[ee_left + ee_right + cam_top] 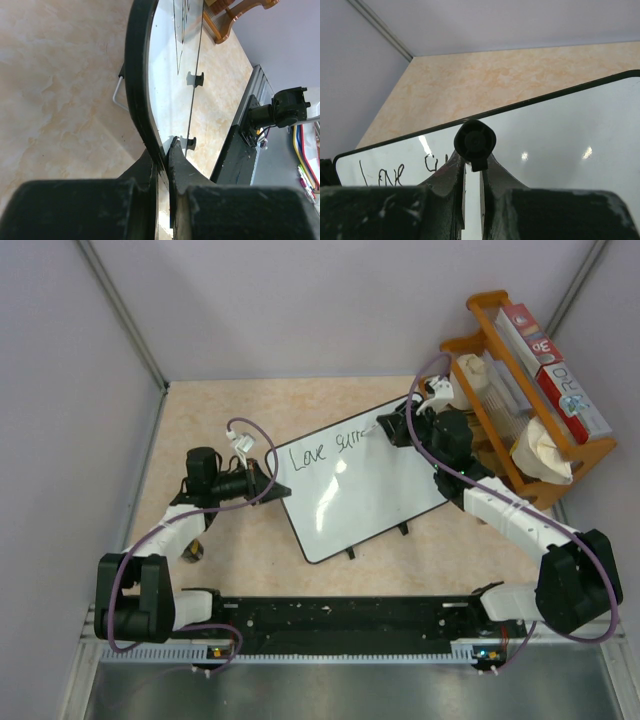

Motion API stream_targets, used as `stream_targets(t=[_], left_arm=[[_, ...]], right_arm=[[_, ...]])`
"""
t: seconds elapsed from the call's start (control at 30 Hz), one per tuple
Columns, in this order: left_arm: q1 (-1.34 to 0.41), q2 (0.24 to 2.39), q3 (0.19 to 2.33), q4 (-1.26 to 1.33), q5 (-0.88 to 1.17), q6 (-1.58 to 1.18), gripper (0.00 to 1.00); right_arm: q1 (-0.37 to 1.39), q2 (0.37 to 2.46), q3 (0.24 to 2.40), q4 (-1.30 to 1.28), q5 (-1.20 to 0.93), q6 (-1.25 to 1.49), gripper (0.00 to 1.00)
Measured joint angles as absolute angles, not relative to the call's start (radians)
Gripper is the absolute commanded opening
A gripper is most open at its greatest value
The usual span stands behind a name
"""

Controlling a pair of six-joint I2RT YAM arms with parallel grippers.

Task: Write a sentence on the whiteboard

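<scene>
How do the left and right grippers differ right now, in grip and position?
The left gripper clamps the whiteboard's frame; the right gripper clamps a marker. The left gripper sits at the board's left corner; the right gripper over its far edge, where the writing ends. Both are shut.
</scene>
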State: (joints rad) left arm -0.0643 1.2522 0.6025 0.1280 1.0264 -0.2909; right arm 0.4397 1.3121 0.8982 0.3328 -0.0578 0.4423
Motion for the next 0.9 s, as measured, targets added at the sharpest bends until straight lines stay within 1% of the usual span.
stream_targets(t=[0.5, 0.9], left_arm=[[-0.064, 1.252, 0.603, 0.120, 1.021, -0.294, 0.00], [-0.065, 1.252, 0.603, 0.120, 1.021, -0.294, 0.00]], right_arm=[[0.440, 1.284, 0.844, 0.344, -0.039, 0.454, 0.00], [0.440, 1.280, 0.852, 0.329, -0.006, 0.455, 0.00]])
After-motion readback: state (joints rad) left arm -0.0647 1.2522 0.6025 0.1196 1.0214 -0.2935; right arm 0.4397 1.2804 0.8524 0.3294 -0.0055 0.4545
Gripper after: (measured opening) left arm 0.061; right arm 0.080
